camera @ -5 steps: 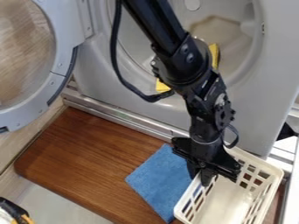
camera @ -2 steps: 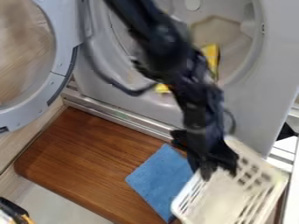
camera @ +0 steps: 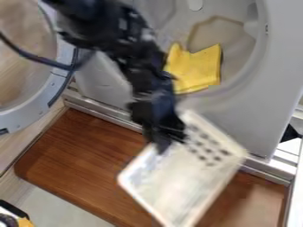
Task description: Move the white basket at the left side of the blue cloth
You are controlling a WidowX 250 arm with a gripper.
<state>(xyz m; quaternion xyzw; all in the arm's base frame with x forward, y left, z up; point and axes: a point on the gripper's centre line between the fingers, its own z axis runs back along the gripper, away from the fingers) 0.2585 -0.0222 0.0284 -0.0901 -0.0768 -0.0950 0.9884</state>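
"Where's the basket?"

"The rectangular white plastic basket with rows of holes (camera: 186,181) is over the reddish-brown wooden board (camera: 77,162), toward the lower middle of the view."

"And the black two-finger gripper (camera: 164,144)?"

"It has the basket pinched by the edge nearest the arm. The picture's blurred there, so I can't tell the exact gap."

"Anything behind?"

"A folded yellow cloth (camera: 196,68) in the grey machine's round opening (camera: 239,82), with the round grey-rimmed door (camera: 58,84) standing open at left."
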